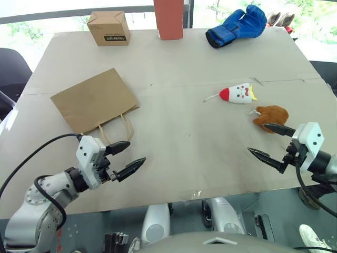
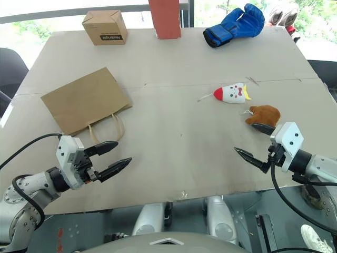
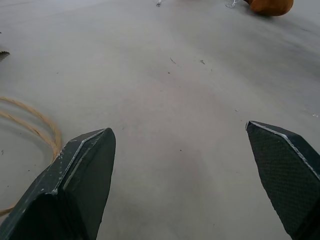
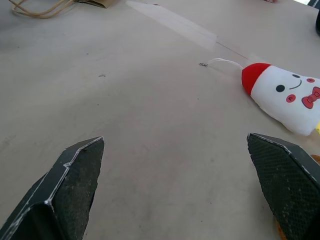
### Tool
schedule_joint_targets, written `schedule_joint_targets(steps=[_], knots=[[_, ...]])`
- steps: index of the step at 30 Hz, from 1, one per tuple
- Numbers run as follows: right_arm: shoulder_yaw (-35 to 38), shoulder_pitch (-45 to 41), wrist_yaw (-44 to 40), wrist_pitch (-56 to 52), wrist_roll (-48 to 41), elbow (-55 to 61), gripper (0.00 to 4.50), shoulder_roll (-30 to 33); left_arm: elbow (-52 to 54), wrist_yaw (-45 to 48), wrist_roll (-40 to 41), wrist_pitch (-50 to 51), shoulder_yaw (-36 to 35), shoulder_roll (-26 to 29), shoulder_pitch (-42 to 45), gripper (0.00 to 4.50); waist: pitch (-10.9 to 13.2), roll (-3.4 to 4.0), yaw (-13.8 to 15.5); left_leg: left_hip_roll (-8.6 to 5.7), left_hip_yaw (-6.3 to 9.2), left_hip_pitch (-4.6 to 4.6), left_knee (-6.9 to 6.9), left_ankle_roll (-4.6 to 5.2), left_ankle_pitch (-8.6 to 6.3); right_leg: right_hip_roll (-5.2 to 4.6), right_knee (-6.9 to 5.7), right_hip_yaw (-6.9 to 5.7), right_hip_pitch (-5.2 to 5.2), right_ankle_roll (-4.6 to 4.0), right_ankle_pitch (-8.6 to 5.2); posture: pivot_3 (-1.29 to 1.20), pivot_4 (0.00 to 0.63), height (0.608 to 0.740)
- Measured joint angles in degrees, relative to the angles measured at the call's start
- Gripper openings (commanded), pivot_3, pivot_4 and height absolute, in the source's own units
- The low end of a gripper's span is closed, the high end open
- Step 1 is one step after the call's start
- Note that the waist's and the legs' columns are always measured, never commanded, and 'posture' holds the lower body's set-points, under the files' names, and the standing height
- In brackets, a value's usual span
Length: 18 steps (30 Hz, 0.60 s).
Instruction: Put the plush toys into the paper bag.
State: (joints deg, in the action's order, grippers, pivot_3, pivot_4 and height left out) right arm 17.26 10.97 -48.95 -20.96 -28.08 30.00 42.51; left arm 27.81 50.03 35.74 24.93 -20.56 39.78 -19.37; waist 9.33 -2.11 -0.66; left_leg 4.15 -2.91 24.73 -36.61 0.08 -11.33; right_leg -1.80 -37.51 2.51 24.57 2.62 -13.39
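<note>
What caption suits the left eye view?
Open left gripper and right gripper hover over table; two plush toys lie outside flat paper bag.

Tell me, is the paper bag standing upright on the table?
No, the paper bag lies flat on the table with its handles spread out toward the left gripper.

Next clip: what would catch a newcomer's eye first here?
Probably the blue boxing glove at the table's far right edge, and the white cone toy with its red tip lying right of centre, the orange-brown toy just beside it. On the left the paper bag lies flat, handles toward the robot. Both grippers, left and right, hover near the front edge with jaws wide and empty.
</note>
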Motion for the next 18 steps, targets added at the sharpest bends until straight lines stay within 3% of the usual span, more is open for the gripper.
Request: schedule_joint_targets(steps=[5,9,12,18], knots=[[-4.0,-4.7,3.3,-0.5,-1.0,2.4,4.46,-4.6,-2.2,-3.3,5.9,3.1,-3.8,-1.9,5.0,4.50,0.0,-0.01,-0.1,0.06,0.15,-0.03,-0.08,0.00,0.00,0.15,-0.17,-0.04,0.03,0.05,-0.02,0.00,0.150,0.740],[-8.3,-6.0,4.7,-1.0,-1.6,6.7,4.46,-6.4,-6.1,-3.9,8.6,4.4,-9.9,-0.1,7.2,4.50,0.0,0.01,-0.1,0.07,0.15,-0.06,-0.06,0.00,0.00,0.19,-0.17,-0.04,0.02,0.03,-0.02,0.00,0.150,0.740],[-8.9,-6.0,5.1,-1.2,-1.6,6.7,4.46,-6.4,-10.7,-0.5,4.3,0.4,-10.8,3.4,6.2,4.50,0.0,-0.04,-0.1,0.02,0.08,0.01,-0.05,0.00,0.00,0.11,-0.03,-0.03,0.02,-0.05,0.02,0.00,0.150,0.740],[-10.2,-5.7,4.5,-0.8,-1.5,6.8,4.46,-6.4,-27.6,11.4,-14.0,-27.8,-8.2,12.7,9.7,4.50,0.0,-0.05,0.2,0.05,-0.11,0.00,0.11,-0.28,-0.16,-0.23,0.08,-0.17,0.13,-0.22,0.12,0.00,0.150,0.740]])
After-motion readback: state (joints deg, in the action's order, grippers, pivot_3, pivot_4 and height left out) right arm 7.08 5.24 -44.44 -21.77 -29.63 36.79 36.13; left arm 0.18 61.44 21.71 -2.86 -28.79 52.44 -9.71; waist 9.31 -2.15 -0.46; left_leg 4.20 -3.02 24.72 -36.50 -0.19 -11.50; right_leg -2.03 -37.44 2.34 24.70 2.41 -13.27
